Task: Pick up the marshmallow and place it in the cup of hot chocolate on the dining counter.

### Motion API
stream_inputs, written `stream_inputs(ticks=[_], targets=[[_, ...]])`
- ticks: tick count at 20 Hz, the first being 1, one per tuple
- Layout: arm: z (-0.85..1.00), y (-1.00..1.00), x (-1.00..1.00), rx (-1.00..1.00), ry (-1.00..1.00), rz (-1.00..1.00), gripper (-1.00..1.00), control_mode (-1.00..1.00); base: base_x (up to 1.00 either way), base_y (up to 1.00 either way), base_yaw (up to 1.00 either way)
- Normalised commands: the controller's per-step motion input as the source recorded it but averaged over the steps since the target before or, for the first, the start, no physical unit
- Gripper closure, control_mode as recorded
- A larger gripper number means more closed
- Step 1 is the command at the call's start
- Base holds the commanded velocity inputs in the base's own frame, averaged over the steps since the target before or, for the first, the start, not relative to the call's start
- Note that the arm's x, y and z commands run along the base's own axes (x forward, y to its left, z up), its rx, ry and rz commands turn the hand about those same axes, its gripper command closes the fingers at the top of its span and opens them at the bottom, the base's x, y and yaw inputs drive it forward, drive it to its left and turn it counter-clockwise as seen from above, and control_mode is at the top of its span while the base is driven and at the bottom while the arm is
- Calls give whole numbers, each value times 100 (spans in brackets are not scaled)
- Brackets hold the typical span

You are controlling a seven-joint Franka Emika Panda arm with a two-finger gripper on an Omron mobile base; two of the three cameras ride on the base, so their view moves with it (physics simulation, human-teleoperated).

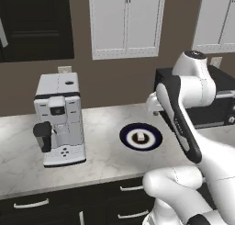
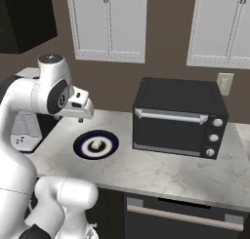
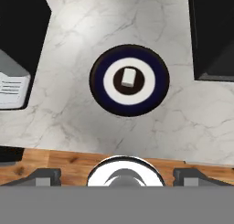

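Observation:
The marshmallow, a tiny white stub, lies on the brown centre of a round dark-blue-rimmed plate on a marbled kitchen worktop. My gripper hangs well above the plate and points down at it. It is open, its two tips stand far apart, and nothing is between them. The cup of hot chocolate and the dining counter are out of view.
A white coffee machine stands left of the plate. A black toaster oven stands right of it. Dark drawers run under the worktop's front edge, and white wall cabinets hang above.

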Motion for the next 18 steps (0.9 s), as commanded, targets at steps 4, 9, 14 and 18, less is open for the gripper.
stream_inputs(ticks=[4,9,14,18], targets=[[-68,5,-2,-14,18,-1,-100,-100,0,0,0],[-63,3,4,-15,18,-2,-100,-100,0,0,0],[-37,0,35,-1,17,-1,-100,-100,0,0,0],[-29,0,39,6,4,0,-100,-100,0,0,0]])
